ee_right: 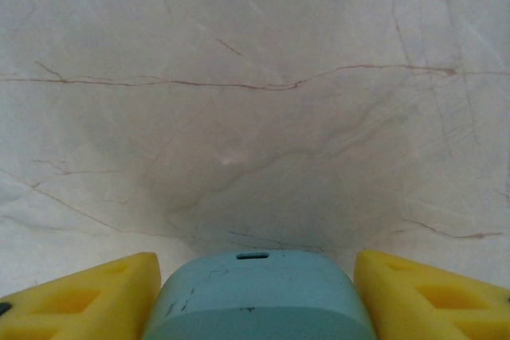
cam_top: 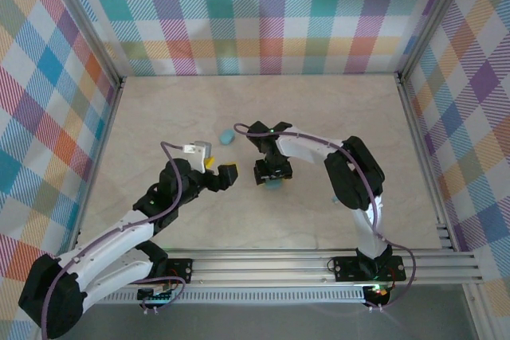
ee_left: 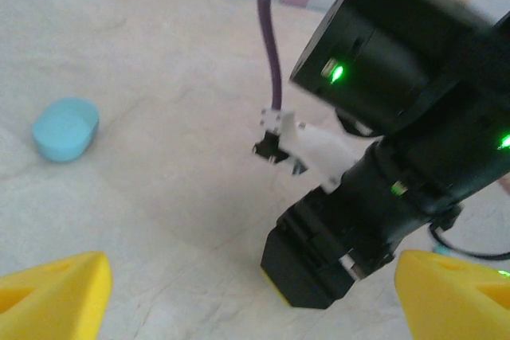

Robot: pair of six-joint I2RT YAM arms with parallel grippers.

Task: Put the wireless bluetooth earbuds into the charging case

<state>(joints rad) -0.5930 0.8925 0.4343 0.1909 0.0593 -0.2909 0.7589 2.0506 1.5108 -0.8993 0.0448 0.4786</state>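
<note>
Two light-blue oval charging cases sit on the pale marbled table (cam_top: pixel 159 109). The far case (cam_top: pixel 227 136) lies alone near the table's middle. In the left wrist view (ee_left: pixel 65 127) its long axis runs roughly left to right and its closed, rounded top faces up.

The near case (cam_top: pixel 273 185) sits under the right gripper (cam_top: pixel 272 173), which points straight down at it. In the right wrist view the case (ee_right: pixel 259 280) fills the gap between the yellow fingers (ee_right: pixel 80 300), spanning from one to the other, with a small slot on its far edge. The fingers stand half apart, close against its sides; I cannot tell whether they press it.

The left gripper (cam_top: pixel 221 168) hovers just left of the right one, its yellow fingertips (ee_left: pixel 52 292) spread wide and holding nothing.
</note>
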